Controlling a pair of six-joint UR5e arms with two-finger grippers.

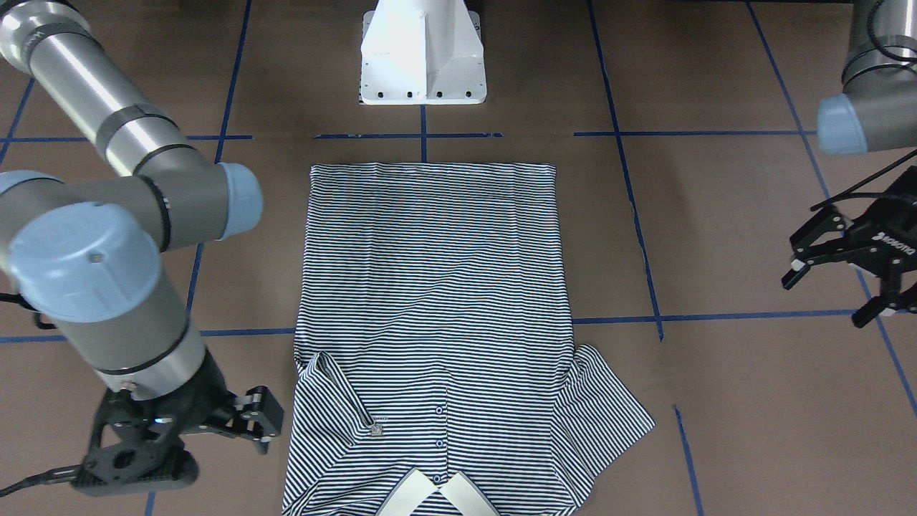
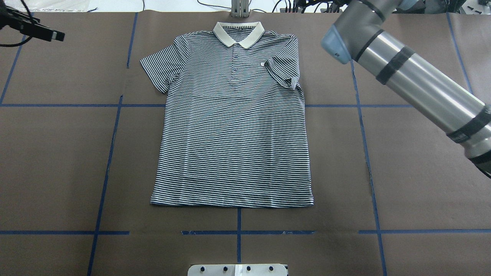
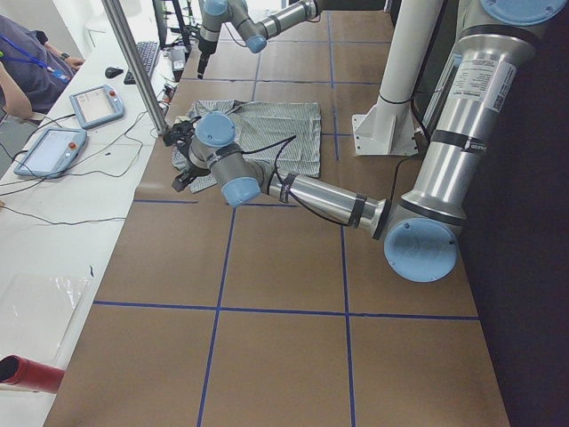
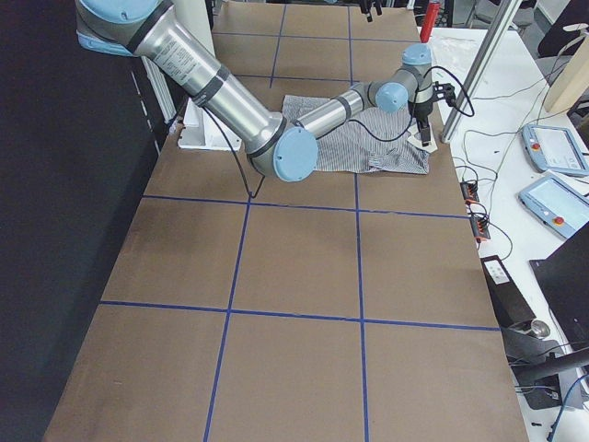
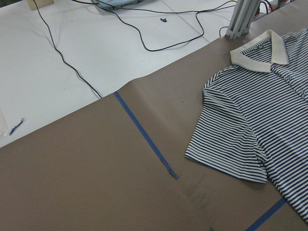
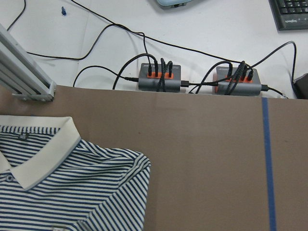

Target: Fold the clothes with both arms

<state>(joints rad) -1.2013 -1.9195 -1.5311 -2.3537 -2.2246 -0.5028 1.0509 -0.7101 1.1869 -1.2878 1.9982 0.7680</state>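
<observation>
The striped polo shirt lies flat and face up on the brown table, cream collar at the far edge. Its sleeve on my right side is folded in over the chest. The other sleeve lies spread out. My right gripper hovers just beside the folded sleeve, open and holding nothing. My left gripper hangs open and empty well off to the shirt's other side, above bare table. Both wrist views show the shirt but no fingers.
The white pedestal base stands at the near edge by the shirt's hem. Blue tape lines cross the table. Past the far edge are a metal post, cable hubs, teach pendants and a seated person.
</observation>
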